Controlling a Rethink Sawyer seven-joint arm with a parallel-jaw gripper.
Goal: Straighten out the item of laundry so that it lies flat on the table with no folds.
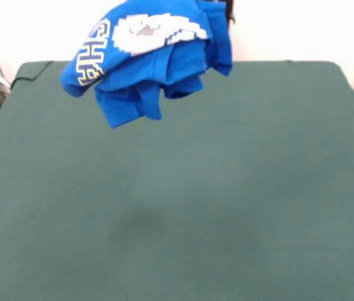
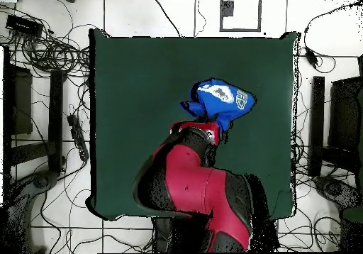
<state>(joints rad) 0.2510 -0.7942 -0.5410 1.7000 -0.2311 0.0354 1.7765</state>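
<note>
Blue T-shirt (image 1: pixel 148 56), bunched, hanging clear above green table (image 1: pixel 227 188).
Red arm (image 2: pixel 202 187) reaches beneath it in overhead view; gripper closed on the shirt.

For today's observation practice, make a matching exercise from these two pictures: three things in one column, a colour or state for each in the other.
Things:
1. T-shirt
2. table
3. robot arm

Descriptions:
A. dark green, flat
B. red and black, reaching over the table
C. bright blue, bunched up and lifted off the table

Pairs: 1-C, 2-A, 3-B
</note>
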